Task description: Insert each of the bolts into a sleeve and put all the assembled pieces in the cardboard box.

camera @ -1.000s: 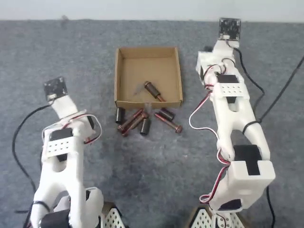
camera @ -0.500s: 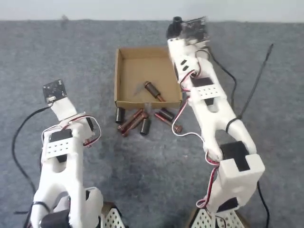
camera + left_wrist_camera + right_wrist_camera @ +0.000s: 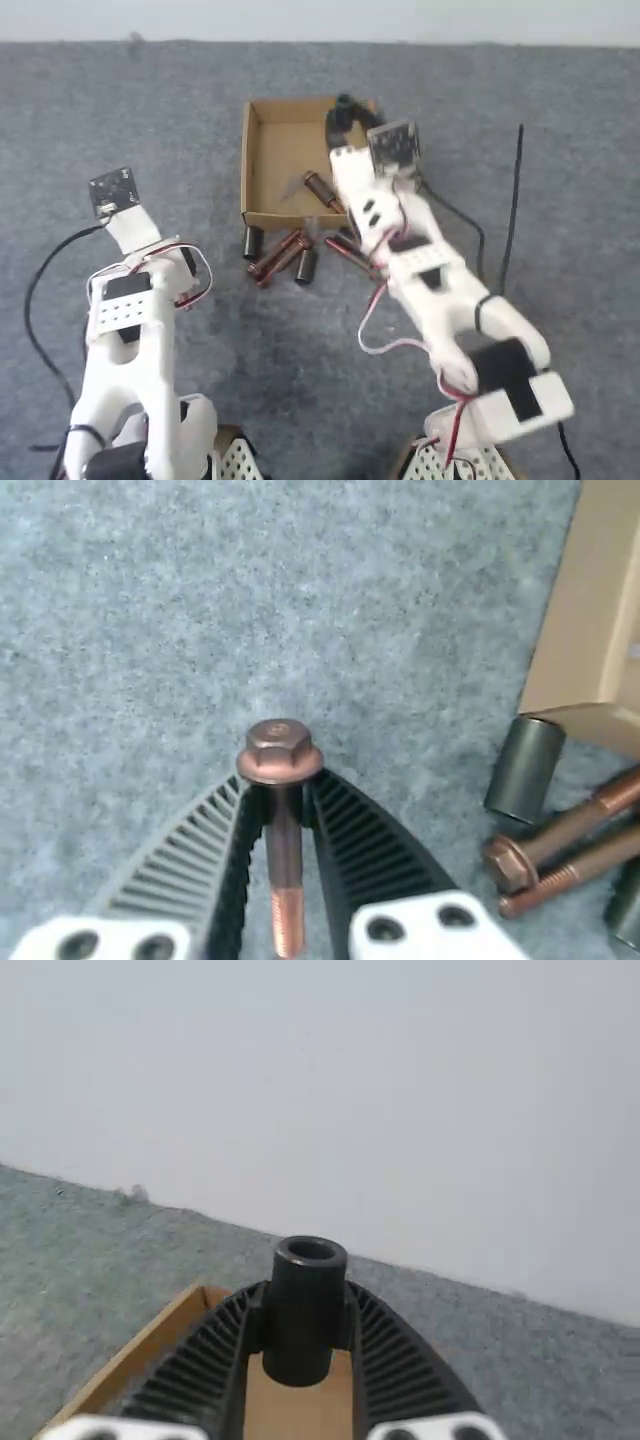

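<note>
My left claw [image 3: 283, 785] clamped on bolt [image 3: 281, 755] shank, left of cardboard box [image 3: 262, 215]. Right claw [image 3: 306, 1305] clamped on sleeve [image 3: 308, 1275], above box. I judge both parts rigid, dense, slick metal: grip mid-length, firmly.

The right arm [image 3: 425, 270] hides a wall of the cardboard box [image 3: 290, 150]; a sleeve [image 3: 627, 908] runs off the edge.
</note>
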You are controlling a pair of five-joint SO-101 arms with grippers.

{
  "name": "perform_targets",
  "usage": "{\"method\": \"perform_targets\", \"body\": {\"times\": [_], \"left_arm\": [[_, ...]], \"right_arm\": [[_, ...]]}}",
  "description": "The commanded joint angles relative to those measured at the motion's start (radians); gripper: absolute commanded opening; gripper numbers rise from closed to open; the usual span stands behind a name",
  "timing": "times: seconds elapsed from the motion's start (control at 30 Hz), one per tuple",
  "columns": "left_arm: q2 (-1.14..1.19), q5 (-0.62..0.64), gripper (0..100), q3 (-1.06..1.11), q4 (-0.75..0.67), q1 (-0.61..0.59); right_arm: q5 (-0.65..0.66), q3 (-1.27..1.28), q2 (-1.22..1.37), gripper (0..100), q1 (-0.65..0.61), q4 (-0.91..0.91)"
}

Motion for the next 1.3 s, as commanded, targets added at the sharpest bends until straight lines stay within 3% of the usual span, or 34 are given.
{"method": "perform_targets", "body": {"times": [0.0,0.33,0.57,0.77,1.0,1.17,1.27], "left_arm": [[-0.049,-0.009,1,-0.004,-0.021,-0.005],[-0.049,-0.009,1,-0.004,-0.021,-0.002],[-0.049,-0.009,1,-0.004,-0.021,0.0],[-0.049,-0.009,1,-0.004,-0.021,0.0],[-0.049,-0.009,1,-0.002,-0.021,0.0],[-0.049,-0.009,1,-0.002,-0.021,0.0],[-0.049,-0.009,1,-0.002,-0.021,0.002]], "right_arm": [[-0.023,0.135,-0.162,0.6,-0.036,-0.062],[-0.023,0.542,-0.475,0.6,-0.182,-0.145],[-0.026,0.681,-0.61,0.6,-0.202,-0.14],[-0.029,0.654,-0.501,0.6,-0.199,-0.147],[-0.163,0.494,-0.257,0.6,-0.16,-0.16],[-0.147,0.465,-0.076,0.6,-0.128,-0.453],[-0.069,0.465,0.041,0.6,-0.131,-0.631]]}}
